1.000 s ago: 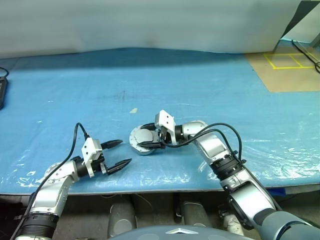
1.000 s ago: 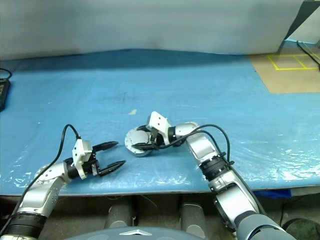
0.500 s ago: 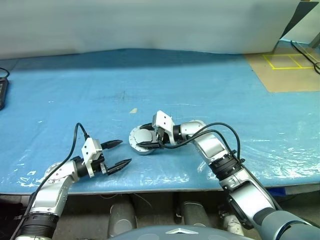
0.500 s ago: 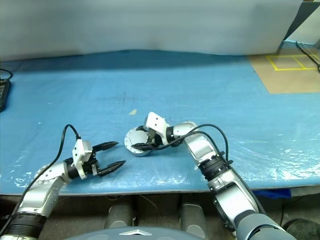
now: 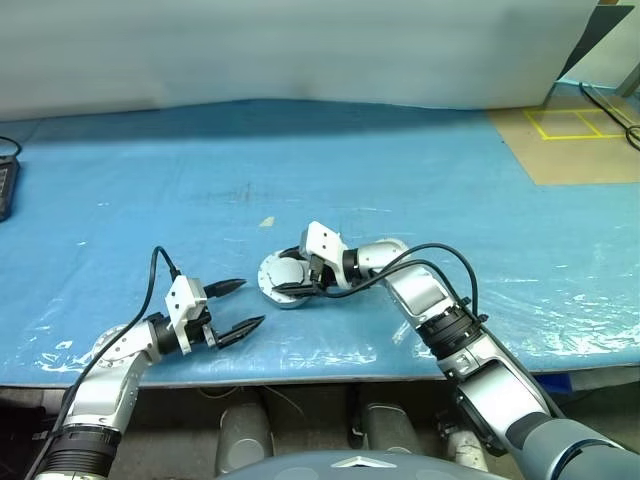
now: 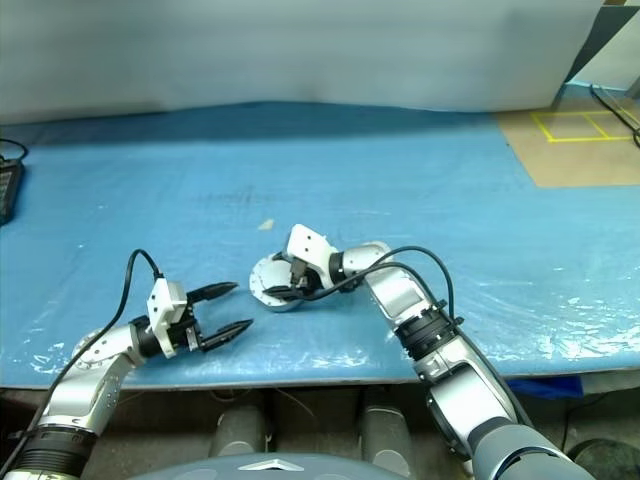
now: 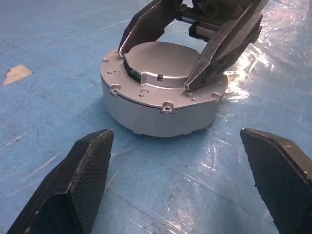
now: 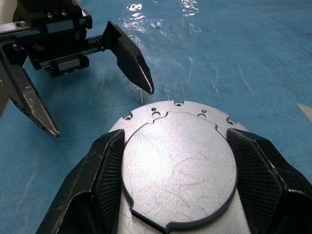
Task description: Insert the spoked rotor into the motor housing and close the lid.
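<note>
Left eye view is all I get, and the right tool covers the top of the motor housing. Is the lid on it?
Observer: Yes. The lid lies flat on top of the motor housing.
Operator: How does the right tool sit on it?
Observer: The right tool has one finger against each side of the lid.
Operator: And the left tool?
Observer: The left tool is open, apart from the motor housing, and faces its side wall.

Head stereo pair looks down over the table [image 5: 420, 160] – both wrist cameras face the motor housing [image 7: 161, 92] closely
</note>
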Action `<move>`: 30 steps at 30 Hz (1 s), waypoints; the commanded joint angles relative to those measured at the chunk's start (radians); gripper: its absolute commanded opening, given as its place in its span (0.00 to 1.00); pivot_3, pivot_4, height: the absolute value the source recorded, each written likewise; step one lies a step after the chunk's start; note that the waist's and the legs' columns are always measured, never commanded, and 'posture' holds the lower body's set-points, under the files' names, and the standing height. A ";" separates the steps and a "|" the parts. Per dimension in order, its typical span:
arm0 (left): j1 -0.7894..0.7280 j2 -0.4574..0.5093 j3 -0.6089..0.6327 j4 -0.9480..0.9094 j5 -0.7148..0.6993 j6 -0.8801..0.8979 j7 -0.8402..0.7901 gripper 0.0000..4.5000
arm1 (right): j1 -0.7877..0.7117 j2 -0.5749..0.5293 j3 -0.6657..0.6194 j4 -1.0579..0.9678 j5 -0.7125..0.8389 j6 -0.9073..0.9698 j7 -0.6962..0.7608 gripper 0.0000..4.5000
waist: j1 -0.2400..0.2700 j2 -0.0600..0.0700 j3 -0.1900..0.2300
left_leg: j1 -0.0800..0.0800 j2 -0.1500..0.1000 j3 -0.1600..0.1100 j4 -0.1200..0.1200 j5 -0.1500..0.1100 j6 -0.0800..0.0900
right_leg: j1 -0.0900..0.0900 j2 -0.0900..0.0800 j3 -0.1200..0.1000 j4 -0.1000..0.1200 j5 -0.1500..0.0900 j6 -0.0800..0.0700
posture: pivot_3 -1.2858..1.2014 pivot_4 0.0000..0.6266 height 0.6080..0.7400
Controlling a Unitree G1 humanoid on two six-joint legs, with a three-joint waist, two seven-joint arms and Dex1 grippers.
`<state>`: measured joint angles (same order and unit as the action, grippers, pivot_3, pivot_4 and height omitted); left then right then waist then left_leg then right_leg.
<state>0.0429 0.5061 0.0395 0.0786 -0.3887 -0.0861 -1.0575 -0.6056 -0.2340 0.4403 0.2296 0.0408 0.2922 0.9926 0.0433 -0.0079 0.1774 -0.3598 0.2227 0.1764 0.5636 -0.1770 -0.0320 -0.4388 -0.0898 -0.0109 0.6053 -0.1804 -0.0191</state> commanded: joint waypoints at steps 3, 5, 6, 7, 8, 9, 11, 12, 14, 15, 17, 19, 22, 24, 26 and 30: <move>-0.038 -0.028 0.027 -0.050 -0.025 0.041 0.080 0.97 | 0.024 -0.026 0.033 0.032 -0.045 0.033 -0.010 0.66 | 0.000 0.000 0.000 | 0.000 0.000 0.000 0.000 0.000 0.000 | 0.000 0.000 0.000 0.000 0.000 0.000 | 0.52 0.24 1.00; -0.051 -0.034 0.029 -0.060 -0.051 0.081 0.089 0.97 | 0.025 -0.027 0.034 0.031 -0.046 0.032 -0.010 0.66 | 0.000 0.000 0.000 | 0.000 0.000 0.000 0.000 0.000 0.000 | 0.000 0.000 0.000 0.000 0.000 0.000 | 0.52 0.24 1.00; -0.054 -0.034 0.031 -0.065 -0.071 0.107 0.083 0.97 | 0.025 -0.026 0.035 0.031 -0.046 0.032 -0.012 0.66 | 0.000 0.000 0.000 | 0.000 0.000 0.000 0.000 0.000 0.000 | 0.000 0.000 0.000 0.000 0.000 0.000 | 0.52 0.24 1.00; -0.060 -0.032 0.035 -0.066 -0.091 0.124 0.073 0.93 | 0.025 -0.027 0.035 0.030 -0.046 0.032 -0.013 0.66 | -0.001 0.000 0.000 | 0.000 0.000 0.000 0.000 0.000 0.000 | 0.000 0.000 0.000 0.000 0.000 0.000 | 0.52 0.24 1.00; -0.071 -0.031 0.038 -0.061 -0.100 0.132 0.066 0.88 | 0.026 -0.030 0.034 0.029 -0.047 0.031 -0.014 0.66 | -0.001 0.000 0.000 | 0.000 -0.001 0.000 0.000 0.000 0.000 | 0.000 0.000 0.001 0.000 0.000 0.000 | 0.52 0.24 1.00; -0.080 -0.030 0.039 -0.056 -0.102 0.131 0.061 0.84 | 0.027 -0.031 0.033 0.029 -0.047 0.030 -0.016 0.66 | 0.000 0.000 0.000 | 0.000 -0.001 0.000 0.000 0.000 0.000 | 0.000 0.000 0.001 0.000 0.000 0.000 | 0.52 0.24 1.00; -0.096 -0.029 0.040 -0.049 -0.106 0.133 0.055 0.68 | 0.029 -0.035 0.031 0.026 -0.048 0.030 -0.019 0.66 | 0.000 0.000 0.000 | 0.000 -0.001 0.000 0.000 0.000 0.000 | 0.000 0.000 0.001 0.000 0.000 0.000 | 0.52 0.24 1.00; -0.102 -0.029 0.041 -0.048 -0.108 0.135 0.051 0.61 | 0.030 -0.036 0.030 0.026 -0.048 0.029 -0.021 0.66 | 0.000 0.000 0.000 | 0.000 -0.001 0.000 0.000 0.000 0.000 | 0.000 0.000 0.001 -0.001 0.000 0.000 | 0.52 0.24 1.00; -0.109 -0.028 0.040 -0.047 -0.111 0.141 0.046 0.46 | 0.032 -0.036 0.029 0.026 -0.048 0.029 -0.025 0.66 | 0.000 0.000 0.000 | 0.000 -0.001 0.000 0.000 0.000 0.000 | 0.000 0.000 0.001 -0.001 0.000 0.000 | 0.52 0.24 1.00; -0.111 -0.027 0.040 -0.046 -0.112 0.144 0.043 0.37 | 0.032 -0.036 0.029 0.026 -0.048 0.029 -0.026 0.66 | 0.000 0.000 0.000 | 0.000 -0.001 0.000 0.000 0.000 0.000 | 0.000 0.000 0.001 -0.001 0.000 0.000 | 0.52 0.24 1.00; -0.119 -0.024 0.034 -0.043 -0.113 0.151 0.032 0.22 | 0.034 -0.035 0.026 0.025 -0.049 0.029 -0.034 0.66 | 0.000 0.000 0.000 | 0.000 -0.001 0.000 0.000 0.000 0.000 | 0.000 0.000 0.001 -0.001 0.000 0.000 | 0.52 0.24 1.00; -0.124 -0.025 0.032 -0.041 -0.111 0.154 0.025 0.06 | 0.037 -0.035 0.023 0.022 -0.049 0.029 -0.040 0.66 | 0.000 0.000 0.000 | 0.000 -0.001 0.000 -0.001 0.000 0.000 | 0.000 0.000 0.001 -0.001 0.000 0.000 | 0.52 0.24 1.00; -0.128 -0.025 0.030 -0.042 -0.110 0.163 0.016 0.00 | 0.039 -0.036 0.021 0.018 -0.048 0.030 -0.044 0.66 | 0.000 0.000 0.000 | 0.000 -0.001 0.000 -0.001 0.000 0.000 | 0.000 0.000 0.001 -0.001 0.000 0.000 | 0.52 0.24 1.00; -0.127 -0.023 0.025 -0.042 -0.099 0.162 0.013 0.00 | 0.040 -0.038 0.020 0.017 -0.049 0.030 -0.047 0.66 | 0.000 0.000 0.000 | 0.000 -0.001 0.000 -0.001 0.000 0.000 | 0.000 0.000 0.001 -0.001 0.000 0.000 | 0.52 0.24 1.00; -0.120 -0.020 0.015 -0.034 -0.082 0.161 0.010 0.00 | 0.040 -0.040 0.018 0.017 -0.049 0.029 -0.048 0.66 | 0.000 0.000 0.000 | 0.000 -0.001 0.000 -0.001 0.000 0.000 | 0.000 0.000 0.001 -0.002 0.000 0.000 | 0.52 0.24 1.00; -0.089 0.006 -0.029 -0.037 -0.046 0.171 -0.025 0.00 | 0.032 -0.046 0.010 0.025 -0.046 0.027 -0.045 0.66 | 0.000 0.000 0.000 | 0.000 -0.001 0.000 -0.002 0.000 0.000 | 0.000 0.000 0.001 -0.003 0.000 0.000 | 0.52 0.24 1.00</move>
<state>-0.0567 0.5000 0.0228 0.0587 -0.4468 0.0834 -1.0669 -0.5922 -0.2455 0.4466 0.2020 0.0407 0.2921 0.9749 0.0433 -0.0082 0.1770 -0.3600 0.2218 0.1762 0.5619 -0.1770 -0.0320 -0.4389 -0.0897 -0.0103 0.6026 -0.1807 -0.0187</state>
